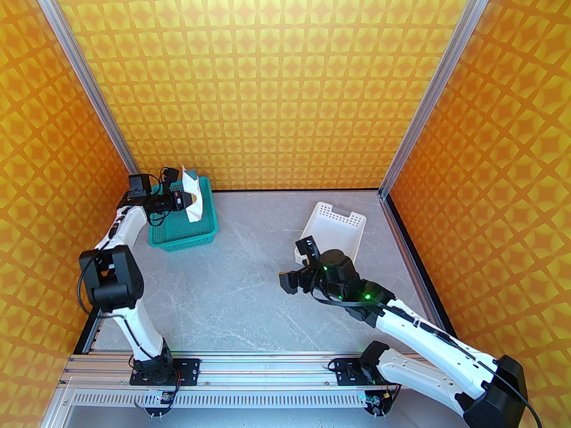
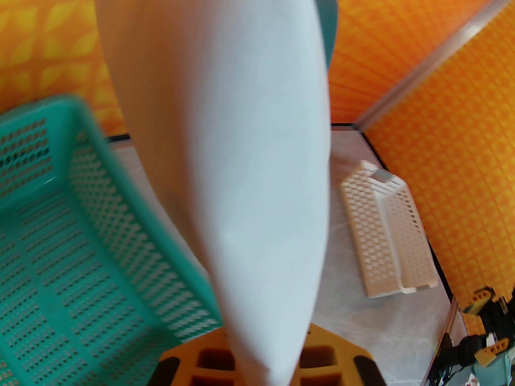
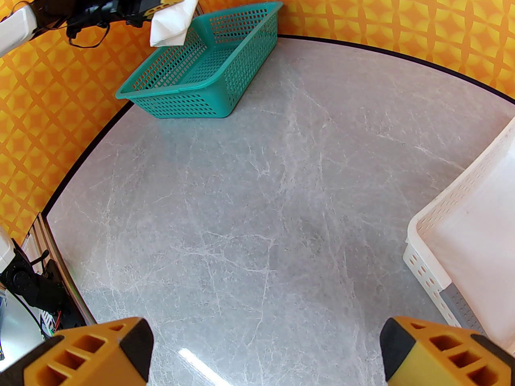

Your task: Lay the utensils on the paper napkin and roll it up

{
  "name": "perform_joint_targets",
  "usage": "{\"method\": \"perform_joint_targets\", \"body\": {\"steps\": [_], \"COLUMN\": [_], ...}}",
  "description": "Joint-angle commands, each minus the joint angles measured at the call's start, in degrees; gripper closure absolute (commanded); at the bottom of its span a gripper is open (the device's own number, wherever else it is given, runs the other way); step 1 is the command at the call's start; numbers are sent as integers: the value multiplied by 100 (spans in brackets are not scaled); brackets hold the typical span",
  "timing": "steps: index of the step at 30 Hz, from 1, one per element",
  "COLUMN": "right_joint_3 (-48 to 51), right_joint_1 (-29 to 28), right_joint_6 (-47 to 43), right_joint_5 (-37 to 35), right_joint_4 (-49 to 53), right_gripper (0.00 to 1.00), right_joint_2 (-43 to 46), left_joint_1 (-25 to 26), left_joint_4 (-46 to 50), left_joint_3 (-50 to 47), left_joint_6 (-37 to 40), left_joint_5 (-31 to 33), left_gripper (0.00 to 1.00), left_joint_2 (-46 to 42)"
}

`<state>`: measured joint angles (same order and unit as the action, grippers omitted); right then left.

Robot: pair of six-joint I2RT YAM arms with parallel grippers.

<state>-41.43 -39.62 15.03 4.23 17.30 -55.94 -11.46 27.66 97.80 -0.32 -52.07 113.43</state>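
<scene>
Left gripper [image 1: 186,199] clamps the rolled napkin [image 1: 195,196] over the green basket [image 1: 183,239]; right gripper [image 1: 289,282] hangs open above the table [image 1: 223,292].

In the top view the roll stands tilted at the left, above the basket, and the white tray [image 1: 334,225] sits right of centre, just beyond the right gripper. The left wrist view comes closer: the napkin runs up from between the yellow fingers [image 2: 193,362], which press on it from both sides, and a dark teal utensil [image 2: 326,18] juts out at its upper end. The right wrist view gives the side angle: at upper left the roll hangs over the basket's rim, clear of the table. At the bottom the right gripper's fingers [image 3: 92,352] are spread wide with nothing between them, the tray's wall at the right edge.
</scene>
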Motion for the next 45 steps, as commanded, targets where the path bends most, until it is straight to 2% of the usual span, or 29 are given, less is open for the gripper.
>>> {"method": "perform_joint_targets", "body": {"steps": [1, 7, 14, 27, 38, 45], "right_joint_3": [-182, -181, -234, -353, -483, -523], "right_joint_1": [33, 33, 33, 33, 33, 33], "right_joint_6": [114, 200, 325, 400, 455, 491], "right_joint_5": [-98, -124, -52, -23, -20, -1], "right_joint_4": [19, -31, -58, -51, 36, 46], "right_gripper": [1, 1, 1, 1, 1, 2], "right_joint_2": [-100, -256, -485, -768, -1064, -1156], "left_joint_1": [-44, -40, -30, 117, 187, 223], "left_joint_4": [567, 1268, 1653, 2214, 2256, 2470], "left_joint_3": [609, 1657, 2205, 2835, 2973, 3003], "left_joint_6": [84, -34, -344, -317, -1069, -1172], "left_joint_5": [213, 287, 699, 865, 874, 1065], "left_gripper": [100, 100, 100, 100, 100, 100], "left_joint_2": [499, 1477, 2095, 2914, 3259, 3378]}}
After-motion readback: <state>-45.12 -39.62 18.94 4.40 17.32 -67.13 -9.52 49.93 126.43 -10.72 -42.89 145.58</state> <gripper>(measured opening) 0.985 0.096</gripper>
